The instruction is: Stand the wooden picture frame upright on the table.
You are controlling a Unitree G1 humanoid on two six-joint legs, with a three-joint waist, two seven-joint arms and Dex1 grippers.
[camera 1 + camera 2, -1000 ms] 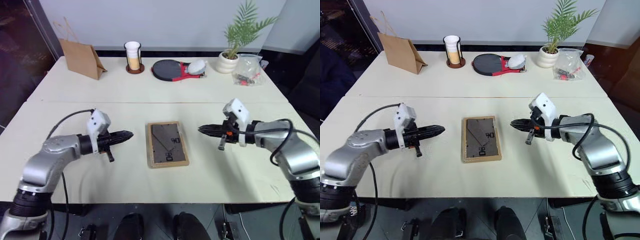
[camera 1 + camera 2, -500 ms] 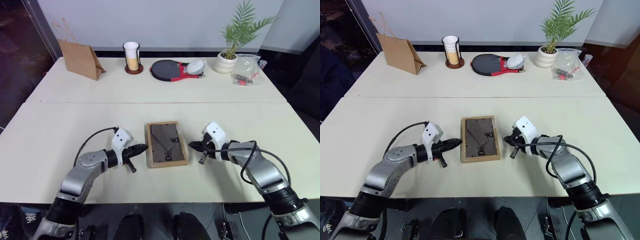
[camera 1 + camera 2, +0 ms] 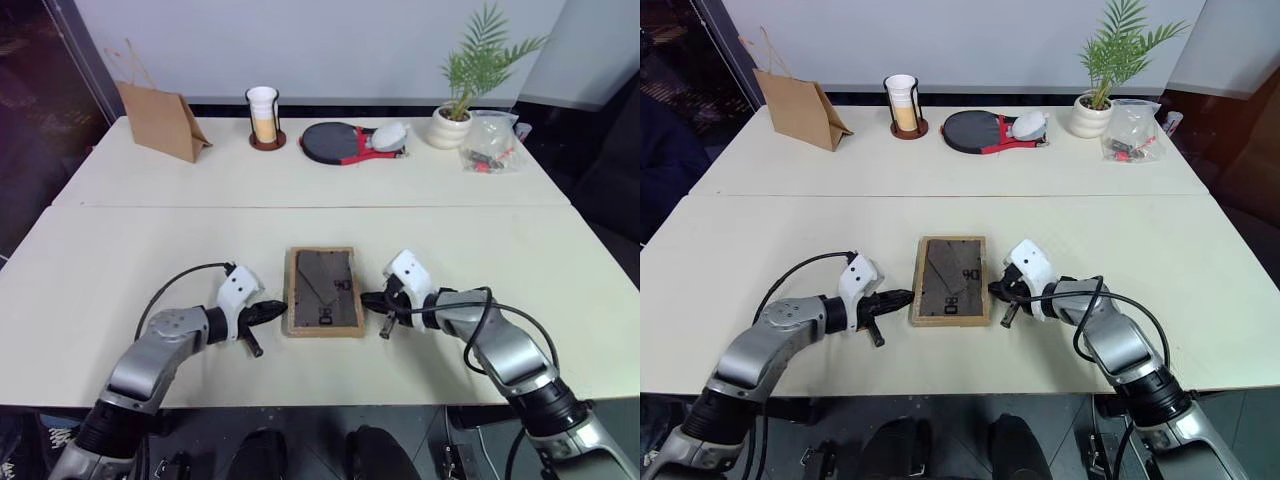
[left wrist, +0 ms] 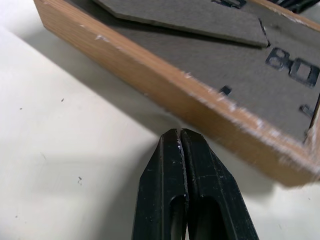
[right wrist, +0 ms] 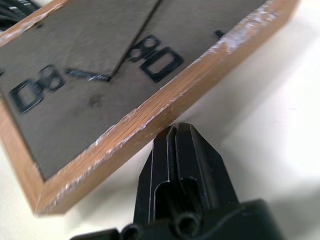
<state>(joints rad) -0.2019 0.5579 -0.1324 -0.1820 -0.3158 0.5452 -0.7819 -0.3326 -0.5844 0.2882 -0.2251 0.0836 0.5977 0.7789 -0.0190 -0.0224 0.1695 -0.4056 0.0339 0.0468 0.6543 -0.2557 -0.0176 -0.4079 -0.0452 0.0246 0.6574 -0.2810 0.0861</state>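
- The left gripper (image 3: pixel 277 308) has its two black fingers pressed together with nothing between them; its tip sits low on the table, right at the left long edge of the wooden picture frame (image 3: pixel 324 290). In the left wrist view the closed tip points at the frame's wooden side, very close, though whether it touches I cannot tell.
- The right gripper (image 3: pixel 368 299) is likewise pinched closed and empty, its tip at the frame's right long edge, opposite the left one. The right wrist view shows the tip tucked just under the edge's rim; contact looks likely but is not certain.
- The frame lies flat, back up, on the near half of the table (image 3: pixel 150 240), just on the near side of the seam. Its dark back panel shows black metal hangers and a folded stand lying flush.
- Progress, as I judge it: nothing of the standing-up is done. The frame is not yet lifted or tipped and the stand is not swung out. The two closed tips flanking the frame suggest a squeeze or pry from both sides to raise it.
- Well beyond the frame, along the far edge: a brown paper bag (image 3: pixel 160 118), a cup in a holder (image 3: pixel 265 115), a paddle (image 3: pixel 335 140), a potted plant (image 3: pixel 455 110) and a clear bag (image 3: pixel 492 140).
- Hidden: the frame's picture side faces the table, and the stand's hinge is hard to make out.
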